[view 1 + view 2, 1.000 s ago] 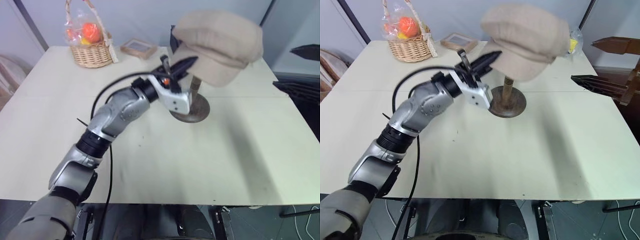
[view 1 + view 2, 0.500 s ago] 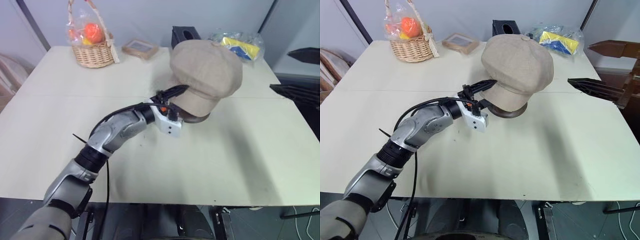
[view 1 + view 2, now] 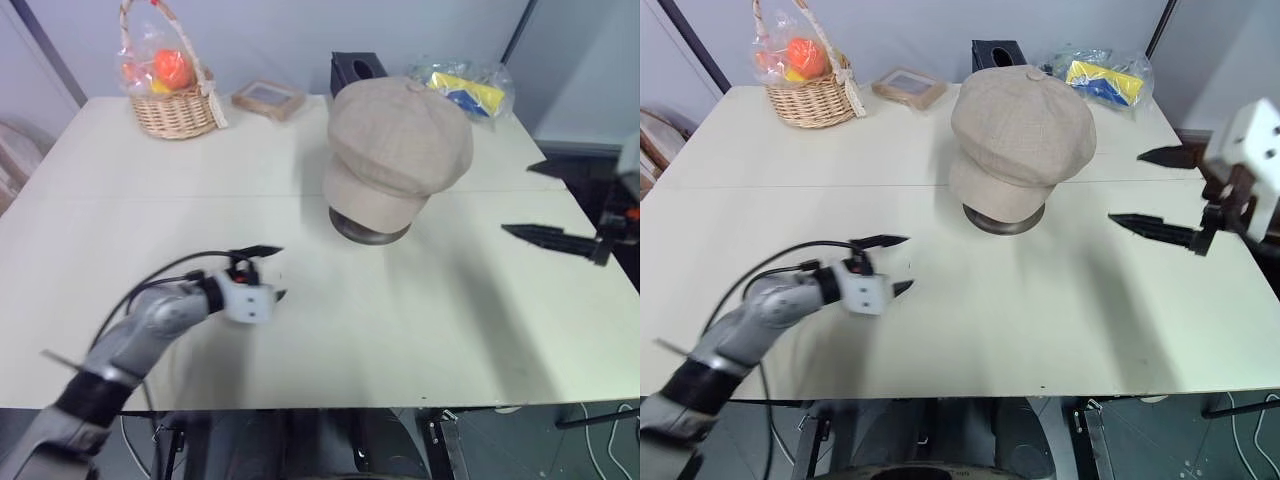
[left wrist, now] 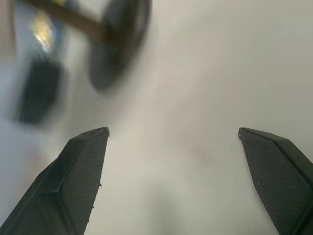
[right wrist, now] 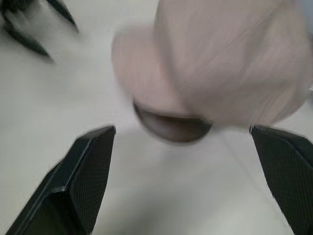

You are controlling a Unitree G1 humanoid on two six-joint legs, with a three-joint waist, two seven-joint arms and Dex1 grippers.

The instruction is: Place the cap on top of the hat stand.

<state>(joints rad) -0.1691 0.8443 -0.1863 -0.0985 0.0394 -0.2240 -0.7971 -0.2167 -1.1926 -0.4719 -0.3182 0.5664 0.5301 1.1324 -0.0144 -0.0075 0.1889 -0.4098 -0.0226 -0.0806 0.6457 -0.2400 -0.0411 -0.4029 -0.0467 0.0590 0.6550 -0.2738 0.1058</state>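
The cap [image 3: 1022, 135] sits on the hat stand [image 3: 1002, 219], just above centre of the head view, draped so low that little more than the stand's dark round base shows under its brim. The left hand [image 3: 898, 265] is down at the lower left over the pale bench [image 3: 1040, 310], fingers spread wide and grasping nothing. The right hand [image 3: 1155, 195] hangs at the right edge, likewise released and empty, well apart from the cap.
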